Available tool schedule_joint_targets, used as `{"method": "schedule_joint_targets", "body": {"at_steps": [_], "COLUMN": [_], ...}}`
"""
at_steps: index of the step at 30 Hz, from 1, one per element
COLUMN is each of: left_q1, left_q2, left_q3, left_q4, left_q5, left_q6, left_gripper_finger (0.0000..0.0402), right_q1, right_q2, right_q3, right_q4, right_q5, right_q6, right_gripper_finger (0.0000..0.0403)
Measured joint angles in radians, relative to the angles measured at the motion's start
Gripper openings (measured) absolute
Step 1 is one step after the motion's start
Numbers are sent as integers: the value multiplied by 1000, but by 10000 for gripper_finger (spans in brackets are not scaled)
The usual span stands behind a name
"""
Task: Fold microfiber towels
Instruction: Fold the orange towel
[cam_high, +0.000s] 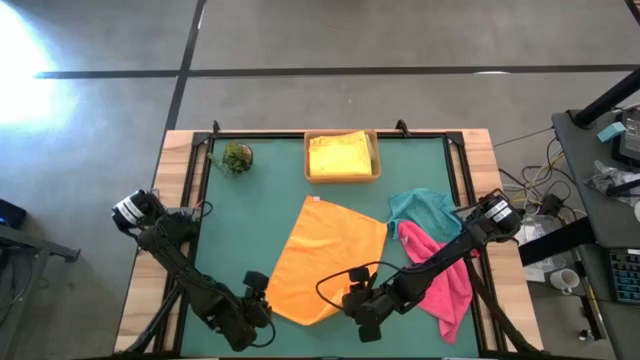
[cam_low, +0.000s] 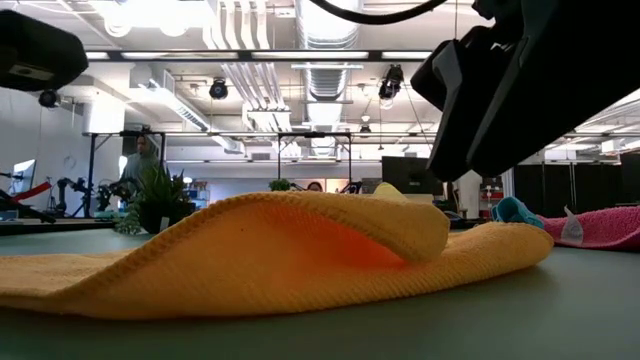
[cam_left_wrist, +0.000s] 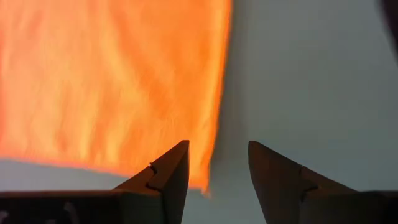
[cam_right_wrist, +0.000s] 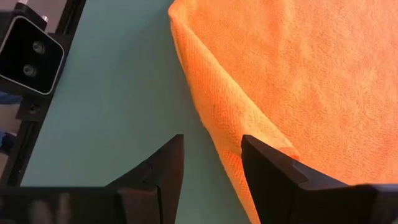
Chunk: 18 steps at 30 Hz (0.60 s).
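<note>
An orange towel lies spread on the green mat, and its near edge is turned over in a raised fold. My left gripper is open above the towel's near left corner. My right gripper is open above the towel's folded near right edge. Both hang clear of the cloth in the low view. A yellow towel lies in the tan tray. A teal towel and a pink towel lie crumpled at the right.
A small green plant ball sits at the far left of the mat. A black frame with a camera runs along the near edge. Bare mat lies left of the orange towel.
</note>
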Motion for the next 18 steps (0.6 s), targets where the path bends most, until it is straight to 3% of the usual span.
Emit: {"method": "schedule_joint_targets", "body": {"at_steps": [18], "left_q1": [23], "left_q2": [85], "left_q3": [-11], "left_q4": [-19], "left_q5": [-42], "left_q6": [11], "left_gripper_finger": [148], "right_q1": [1], "right_q2": [0], "right_q3": [0], "right_q4": [1], "right_q5": [0], "right_q6": [8], "right_gripper_finger": [148]}}
